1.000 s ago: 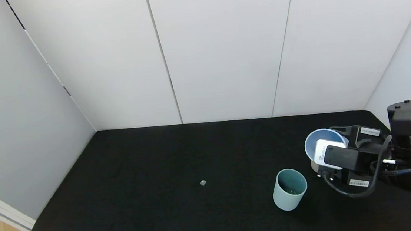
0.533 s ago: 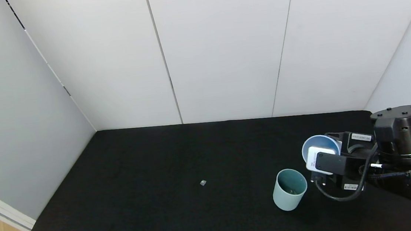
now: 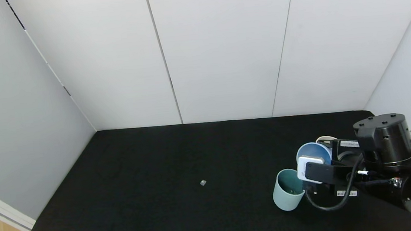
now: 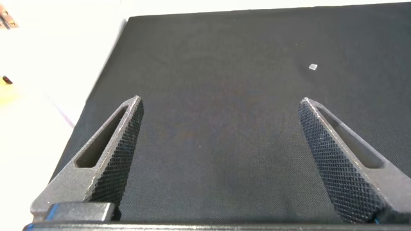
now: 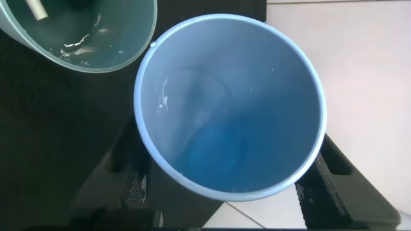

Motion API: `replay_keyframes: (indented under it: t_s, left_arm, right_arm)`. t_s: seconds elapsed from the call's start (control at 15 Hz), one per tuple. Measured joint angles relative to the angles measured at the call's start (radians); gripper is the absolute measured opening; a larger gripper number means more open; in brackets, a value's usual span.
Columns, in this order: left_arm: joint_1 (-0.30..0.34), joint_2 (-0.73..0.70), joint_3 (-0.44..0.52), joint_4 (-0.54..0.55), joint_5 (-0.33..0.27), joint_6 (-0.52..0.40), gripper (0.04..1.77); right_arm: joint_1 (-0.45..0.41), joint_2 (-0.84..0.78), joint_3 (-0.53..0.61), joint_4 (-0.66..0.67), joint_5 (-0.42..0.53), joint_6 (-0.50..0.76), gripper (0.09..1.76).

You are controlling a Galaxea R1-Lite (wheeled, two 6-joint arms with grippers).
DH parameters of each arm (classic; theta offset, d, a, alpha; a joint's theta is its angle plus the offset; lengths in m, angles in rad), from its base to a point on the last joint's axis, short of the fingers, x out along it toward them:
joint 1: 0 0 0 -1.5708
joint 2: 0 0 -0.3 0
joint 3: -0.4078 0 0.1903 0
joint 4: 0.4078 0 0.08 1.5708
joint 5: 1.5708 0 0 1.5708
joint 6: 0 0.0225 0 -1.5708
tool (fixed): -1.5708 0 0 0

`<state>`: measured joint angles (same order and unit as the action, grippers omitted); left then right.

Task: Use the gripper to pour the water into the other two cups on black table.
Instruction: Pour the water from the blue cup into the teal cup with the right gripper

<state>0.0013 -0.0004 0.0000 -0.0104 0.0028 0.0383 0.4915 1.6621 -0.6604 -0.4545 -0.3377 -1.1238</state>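
White wall panels close off the black cloth-covered counter (image 3: 158, 171) on its far side and both flanks, and only a tiny grey speck (image 3: 203, 182) lies out on the open cloth, well to the left of the mint-teal cup (image 3: 288, 190).

Your right end effector (image 3: 315, 158) is clamped on the periwinkle-blue cup (image 3: 313, 153); the right wrist view shows its fingers (image 5: 334, 176) pressed to either side of the cup wall. You hold that cup just beside and above the mint-teal cup, on its right, with the rims nearly meeting. The water (image 5: 215, 138) reads as a faint film inside the blue cup, and a few drops glint in the mint-teal cup (image 5: 83, 32).

You appear to be at the pouring step over the mint-teal cup. Next you need to roll the wrist so the blue lip tips over the teal mouth, slowly, leaving a share for the cream cup (image 3: 326, 139), whose rim peeks out behind the blue cup.

Your left end effector (image 4: 218, 160) hangs idle over bare cloth, fingers spread apart.
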Motion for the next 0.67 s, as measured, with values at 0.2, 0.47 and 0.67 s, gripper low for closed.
replay_keyframes:
  t_s: [0.2, 0.47, 0.67]
  left_arm:
    - [0.000, 0.000, 0.000, 0.000, 0.000, 0.000, 1.72]
    - [0.000, 0.000, 0.000, 0.000, 0.000, 0.000, 1.72]
    - [0.000, 0.000, 0.000, 0.000, 0.000, 0.000, 1.72]
  right_arm:
    - [0.003, 0.011, -0.002, 0.000, -0.014, -0.027, 1.28]
    - [0.011, 0.017, -0.005, 0.001, -0.029, -0.065, 1.28]
    - [0.024, 0.024, -0.007, -0.001, -0.061, -0.085, 1.28]
